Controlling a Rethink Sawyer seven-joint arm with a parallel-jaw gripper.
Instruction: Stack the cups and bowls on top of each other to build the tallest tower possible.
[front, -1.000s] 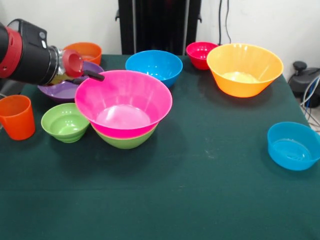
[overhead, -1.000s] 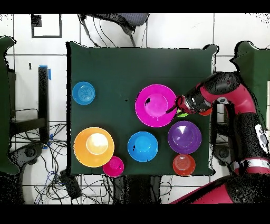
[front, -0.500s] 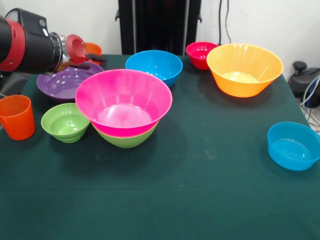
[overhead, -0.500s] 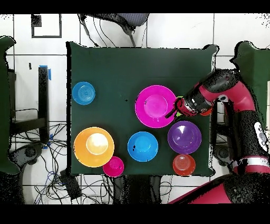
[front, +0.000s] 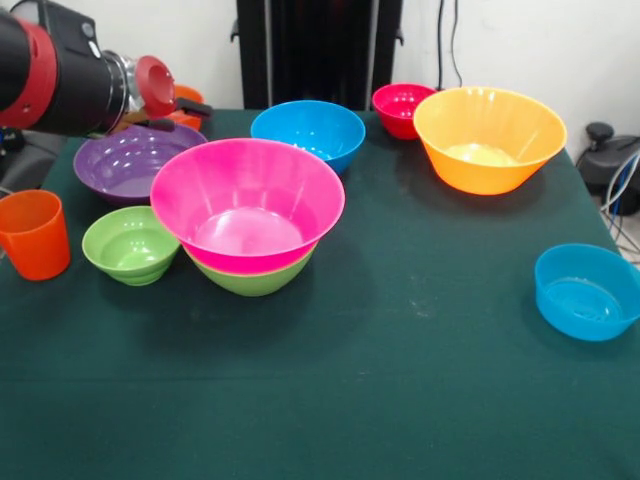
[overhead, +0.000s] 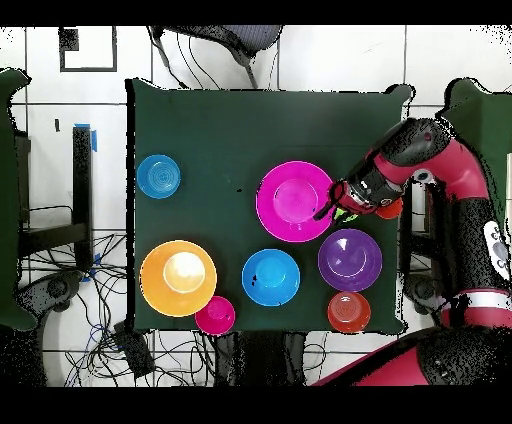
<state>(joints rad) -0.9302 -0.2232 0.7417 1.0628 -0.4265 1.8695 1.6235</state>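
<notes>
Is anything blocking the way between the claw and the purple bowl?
Nothing visible blocks it. The claw hangs above the pink bowl's edge, on the near side of the purple bowl, which is empty. The pink bowl sits beside it, not between.

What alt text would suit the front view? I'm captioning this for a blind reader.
A large pink bowl sits nested in a green bowl at the centre of a dark green table, with loose purple, blue, red, orange and small green bowls and an orange cup around it. The robot's red and black arm reaches in at upper left, above the purple bowl.
</notes>
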